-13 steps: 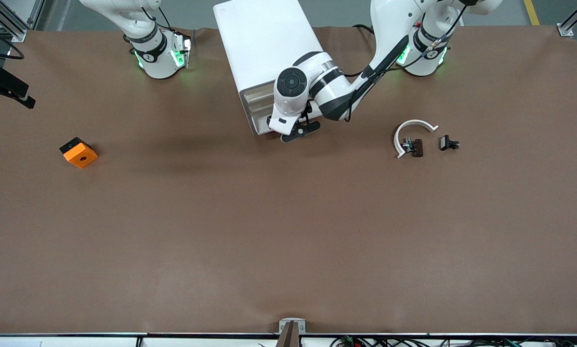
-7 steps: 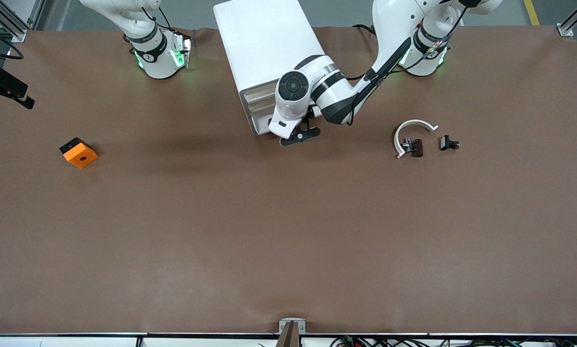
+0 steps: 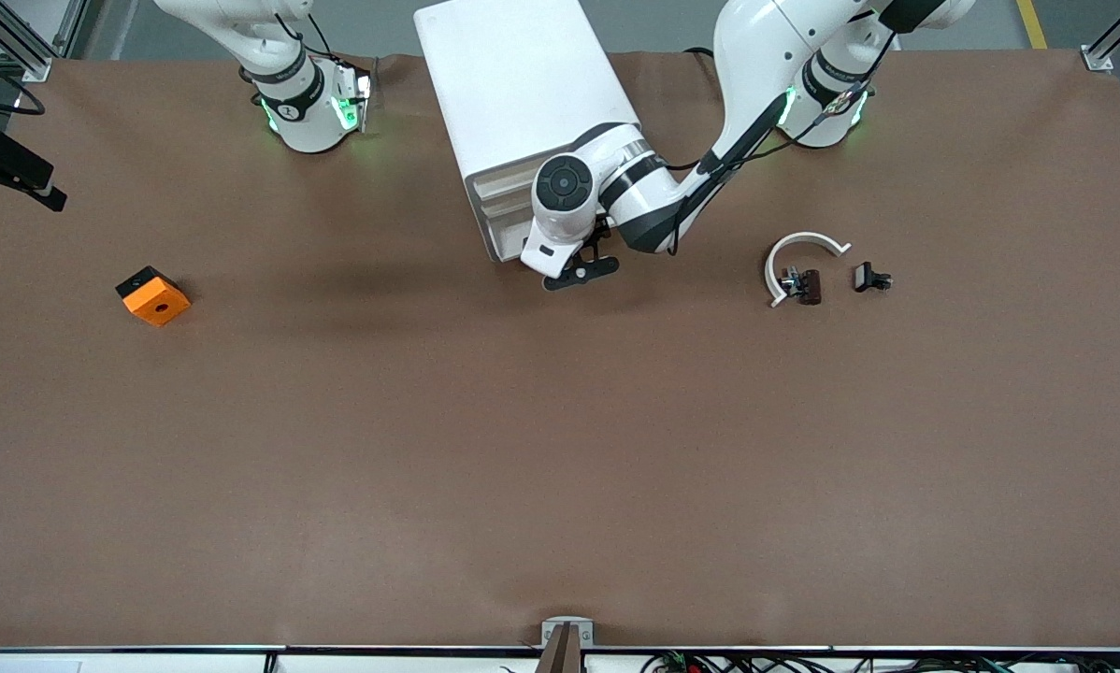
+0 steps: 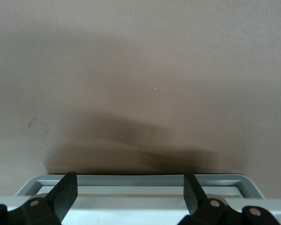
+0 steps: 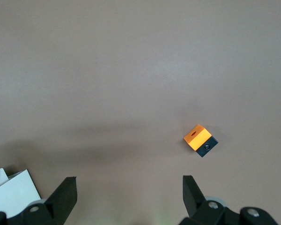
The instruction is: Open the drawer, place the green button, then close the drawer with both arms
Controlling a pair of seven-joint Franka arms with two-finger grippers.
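Front: looking down over cabinet (image 3: 523,93) and table | Left wrist: hanging low in front of cabinet's drawer side | Right wrist: sharing orange cube (image 5: 200,139) with front.

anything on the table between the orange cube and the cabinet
Nothing: in the front view the stretch from the orange cube to the cabinet is bare brown table. The right wrist view shows the same bare surface around the cube.
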